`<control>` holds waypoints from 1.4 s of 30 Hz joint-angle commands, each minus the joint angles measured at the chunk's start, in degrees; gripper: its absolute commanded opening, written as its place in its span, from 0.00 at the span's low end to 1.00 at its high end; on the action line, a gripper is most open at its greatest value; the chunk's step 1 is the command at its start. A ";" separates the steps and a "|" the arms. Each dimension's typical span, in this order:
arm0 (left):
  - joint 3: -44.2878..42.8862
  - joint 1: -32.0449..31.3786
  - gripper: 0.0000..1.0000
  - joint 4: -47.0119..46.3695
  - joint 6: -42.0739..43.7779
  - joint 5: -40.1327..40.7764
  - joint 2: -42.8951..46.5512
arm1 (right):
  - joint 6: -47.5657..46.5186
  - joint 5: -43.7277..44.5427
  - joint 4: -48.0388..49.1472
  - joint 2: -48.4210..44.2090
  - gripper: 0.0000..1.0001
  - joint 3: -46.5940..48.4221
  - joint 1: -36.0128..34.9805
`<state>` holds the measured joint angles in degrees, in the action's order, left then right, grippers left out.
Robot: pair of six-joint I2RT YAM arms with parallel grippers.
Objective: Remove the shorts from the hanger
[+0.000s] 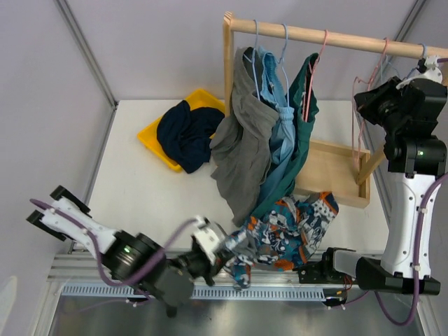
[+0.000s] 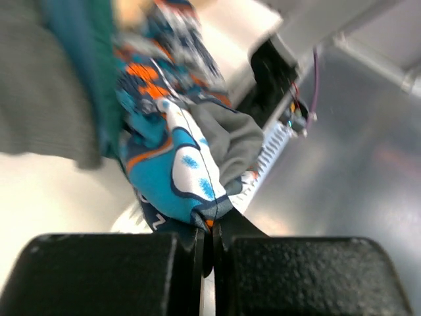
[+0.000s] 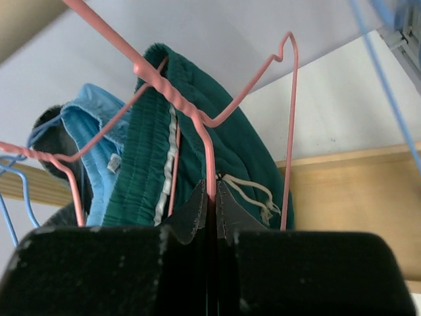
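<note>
The cartoon-print shorts [image 1: 294, 227] are held up in the air above the table's front part. My left gripper [image 1: 234, 257] is shut on their corner, seen close in the left wrist view [image 2: 171, 164]. Grey shorts [image 1: 238, 147], light blue shorts [image 1: 280, 133] and dark teal shorts [image 1: 301, 119] hang on hangers from the wooden rod [image 1: 336, 36]. Navy shorts [image 1: 187, 133] lie on a yellow tray [image 1: 150, 140]. My right gripper [image 1: 362, 98] is raised at the rack's right end, shut on the wire of an empty pink hanger [image 3: 210, 151], with the teal shorts [image 3: 145, 151] behind it.
The rack's wooden base frame [image 1: 336, 175] sits on the table under the rod. Its upright post [image 1: 227, 56] stands at the left. More empty hangers [image 1: 383, 56] hang at the rod's right end. The right arm's black base [image 2: 276, 66] is close to the print shorts.
</note>
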<state>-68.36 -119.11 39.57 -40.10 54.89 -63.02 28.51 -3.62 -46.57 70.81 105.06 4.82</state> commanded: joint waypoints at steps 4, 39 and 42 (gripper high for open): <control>-8.10 12.11 0.00 2.45 14.31 8.73 14.24 | -0.74 -4.11 3.68 -7.43 0.34 -6.00 2.56; -72.99 108.30 0.00 -13.72 27.53 -56.11 -47.45 | -4.08 -6.31 -1.16 -30.55 0.99 -31.75 2.48; -57.19 107.51 0.00 -23.89 27.61 -53.24 -43.86 | -3.82 -6.75 -0.28 -30.20 0.99 -32.63 2.48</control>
<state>-131.81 -10.20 25.21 -8.88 5.23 -110.37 25.67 -9.82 -49.01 40.73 72.93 7.35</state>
